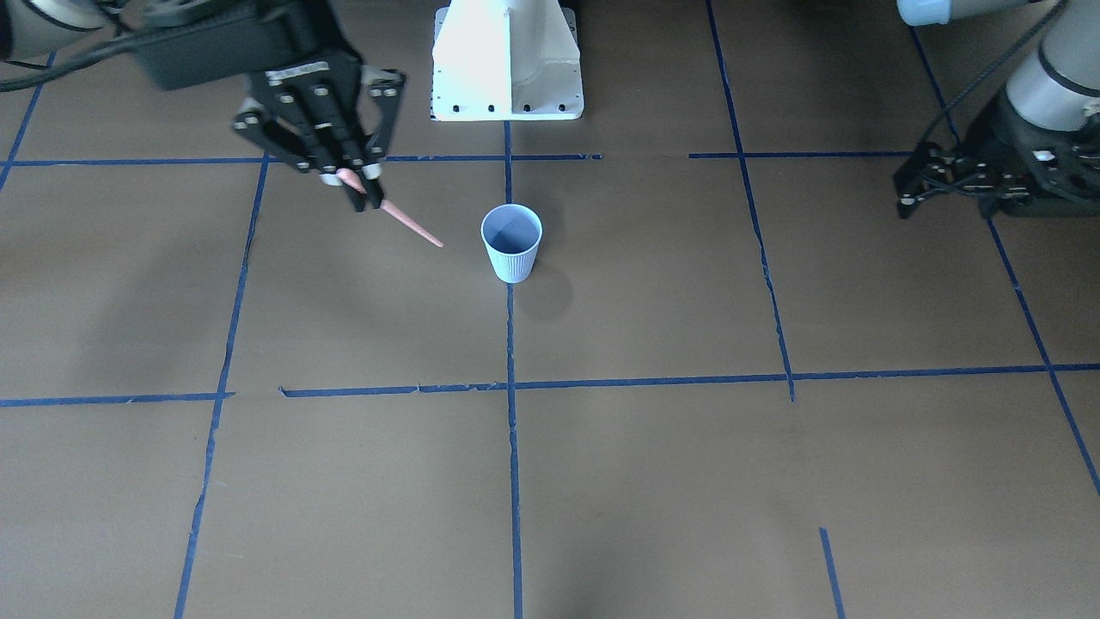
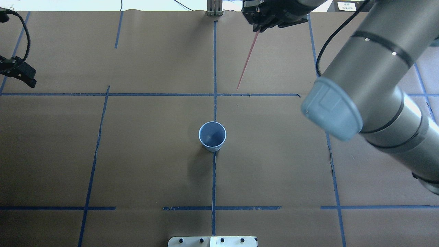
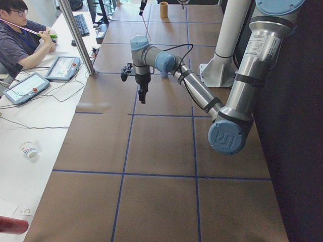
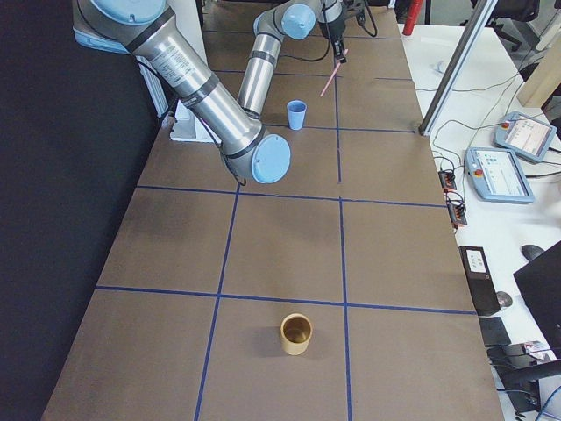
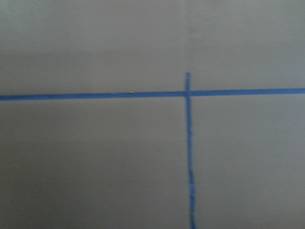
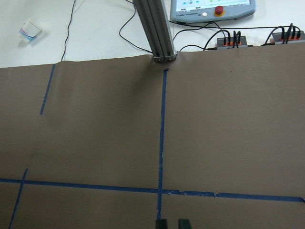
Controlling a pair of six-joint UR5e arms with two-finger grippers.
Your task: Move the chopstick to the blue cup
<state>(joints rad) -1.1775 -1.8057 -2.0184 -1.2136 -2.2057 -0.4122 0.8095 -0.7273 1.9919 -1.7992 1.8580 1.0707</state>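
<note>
The blue cup (image 1: 512,242) stands upright near the table's middle; it also shows in the overhead view (image 2: 212,136) and the exterior right view (image 4: 297,114). My right gripper (image 1: 365,193) is shut on the thick end of one salmon-pink chopstick (image 1: 414,229). It holds the chopstick above the table, tilted, with the point down toward the cup and short of its rim. In the overhead view the chopstick (image 2: 247,61) hangs from the right gripper (image 2: 258,29) beyond the cup. My left gripper (image 1: 909,182) hovers far off at the other side, open and empty.
A tan cup (image 4: 296,333) stands at the table's far right end. The white robot base (image 1: 507,60) is behind the blue cup. An aluminium post (image 6: 157,28) stands at the table's far edge. An operator (image 3: 20,40) sits beyond it.
</note>
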